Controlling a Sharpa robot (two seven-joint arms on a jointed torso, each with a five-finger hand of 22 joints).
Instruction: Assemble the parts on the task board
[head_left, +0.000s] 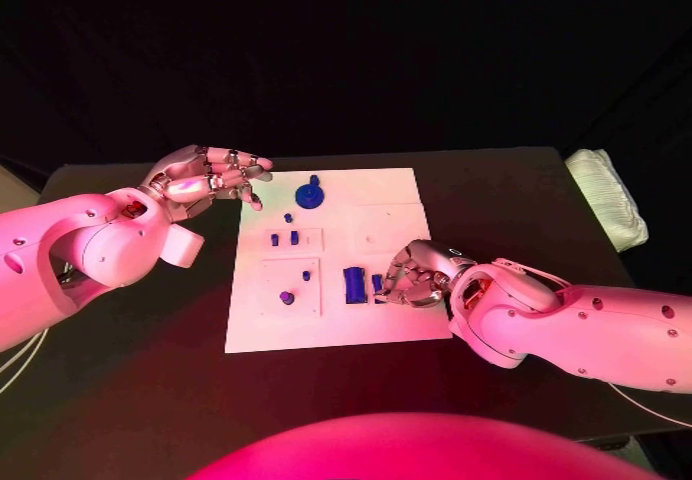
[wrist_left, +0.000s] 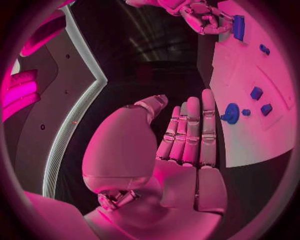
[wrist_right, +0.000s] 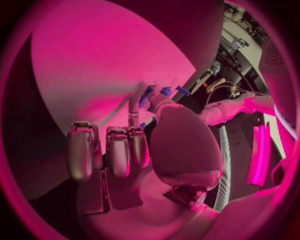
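Note:
The white task board (head_left: 378, 205) lies mid-table. On it are a round blue part (head_left: 310, 192) near the far edge, two short blue pegs (head_left: 284, 238), a small blue piece (head_left: 287, 297) and an upright blue block (head_left: 353, 285). My left hand (head_left: 209, 178) hovers over the board's far left corner, fingers apart and empty; its wrist view shows the round part (wrist_left: 231, 113) just past the fingertips. My right hand (head_left: 418, 273) is held above the board's near right part, fingers curled against a small blue part (head_left: 378, 283) beside the block. Whether it grips that part is hidden.
A folded white cloth (head_left: 606, 195) lies at the table's far right edge. Bare black table (head_left: 144, 380) surrounds the board on every side.

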